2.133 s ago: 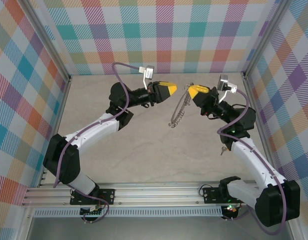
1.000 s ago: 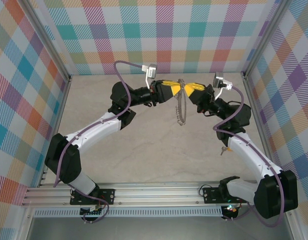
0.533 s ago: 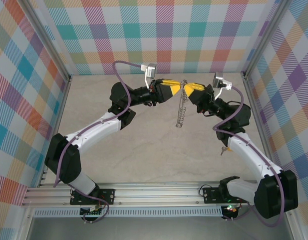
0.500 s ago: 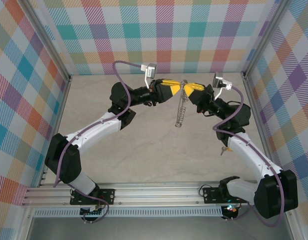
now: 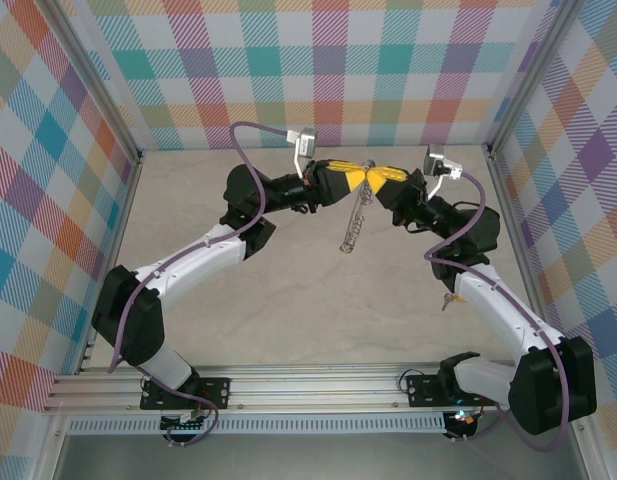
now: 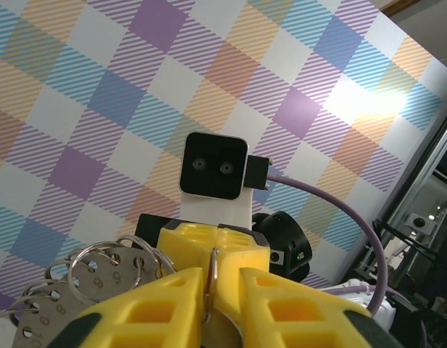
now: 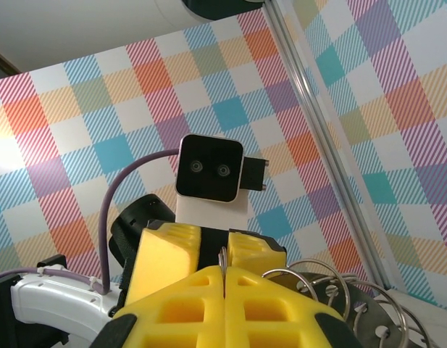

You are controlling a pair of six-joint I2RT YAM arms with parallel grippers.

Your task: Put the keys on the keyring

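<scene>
The keyring [image 5: 352, 226], a large silvery ring strung with small rings and metal tags, hangs above the back middle of the table. My right gripper [image 5: 371, 178] is shut on its top edge; the thin wire [image 7: 223, 259] sits pinched between the yellow fingers [image 7: 224, 271]. My left gripper [image 5: 359, 179] meets it tip to tip from the left. Its jaws [image 6: 220, 281] stand narrowly open around the ring's wire [image 6: 211, 284], which rests against one finger. The tags [image 6: 100, 286] dangle beside them. A tiny key [image 5: 446, 299] lies on the table by the right forearm.
Checked walls close the table in at the back and both sides, with metal posts [image 5: 503, 190] in the back corners. The aluminium rail [image 5: 308, 385] with both arm bases runs along the near edge. Bare tabletop [image 5: 318, 300] spreads below the hanging ring.
The left jaws have narrowed around the ring's top edge. Both gripper tips have shifted slightly toward each other, and the ring's lower end has swung left. The right grip is unchanged.
</scene>
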